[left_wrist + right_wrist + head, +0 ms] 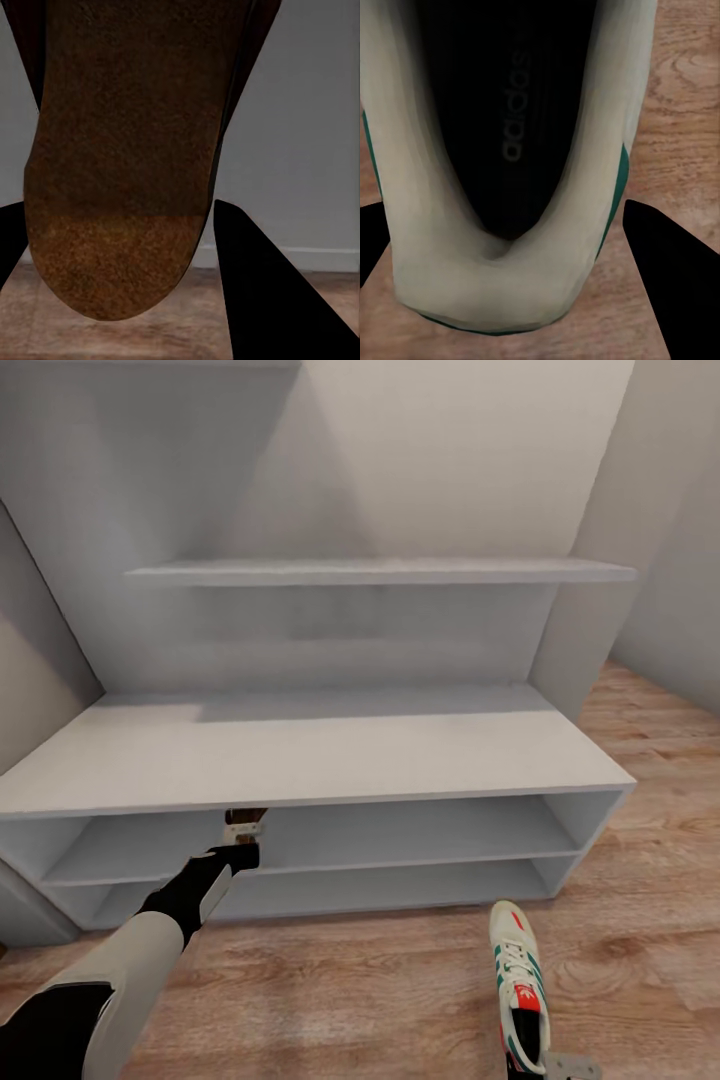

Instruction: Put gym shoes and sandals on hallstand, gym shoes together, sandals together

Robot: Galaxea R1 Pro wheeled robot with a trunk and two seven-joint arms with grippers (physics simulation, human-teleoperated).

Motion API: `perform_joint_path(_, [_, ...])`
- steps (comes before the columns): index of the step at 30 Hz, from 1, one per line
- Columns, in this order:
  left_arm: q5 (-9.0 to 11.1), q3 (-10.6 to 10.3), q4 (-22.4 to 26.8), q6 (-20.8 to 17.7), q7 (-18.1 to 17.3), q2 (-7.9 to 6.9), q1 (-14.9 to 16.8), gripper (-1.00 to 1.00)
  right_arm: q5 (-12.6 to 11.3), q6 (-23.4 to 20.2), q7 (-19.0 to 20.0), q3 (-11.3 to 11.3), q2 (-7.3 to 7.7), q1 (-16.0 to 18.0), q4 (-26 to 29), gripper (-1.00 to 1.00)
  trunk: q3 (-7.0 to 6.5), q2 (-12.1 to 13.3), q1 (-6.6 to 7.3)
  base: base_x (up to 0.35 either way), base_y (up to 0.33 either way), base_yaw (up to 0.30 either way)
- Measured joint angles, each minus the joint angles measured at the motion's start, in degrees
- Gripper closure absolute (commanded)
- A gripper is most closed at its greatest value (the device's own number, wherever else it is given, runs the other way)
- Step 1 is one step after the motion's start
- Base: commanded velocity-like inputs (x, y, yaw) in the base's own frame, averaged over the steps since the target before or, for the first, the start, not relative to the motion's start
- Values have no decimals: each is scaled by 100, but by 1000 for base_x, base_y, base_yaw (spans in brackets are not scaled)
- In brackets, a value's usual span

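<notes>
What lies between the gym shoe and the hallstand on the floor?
In the head view, only bare corridor floor separates the gym shoe from the hallstand.

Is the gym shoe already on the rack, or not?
Not on it. The gym shoe is in front of the hallstand, over the floor, between the right gripper's jaws.

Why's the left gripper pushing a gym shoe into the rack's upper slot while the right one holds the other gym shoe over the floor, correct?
Not quite: the left gripper holds a brown sandal, per the left wrist view. The right gripper does hold a gym shoe over the floor.
</notes>
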State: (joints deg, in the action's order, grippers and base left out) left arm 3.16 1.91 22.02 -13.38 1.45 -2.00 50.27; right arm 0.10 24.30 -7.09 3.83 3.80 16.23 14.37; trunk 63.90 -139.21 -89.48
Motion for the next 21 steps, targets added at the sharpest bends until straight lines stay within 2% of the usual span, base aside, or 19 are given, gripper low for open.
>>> perform_joint_path(5, [5,8,0,6,-4,-9,-3,100,1,-1,0,0,0,0,0,100,0,0,-1,47,0,0])
perform_joint_path(13, [8,12,0,10,-6,-12,-3,100,2,-2,0,-1,0,0,0,100,0,0,0,190,0,0])
perform_joint_path(21, [8,6,0,26,-20,-19,-8,100,4,-2,0,-1,0,0,0,100,0,0,-1,36,0,0])
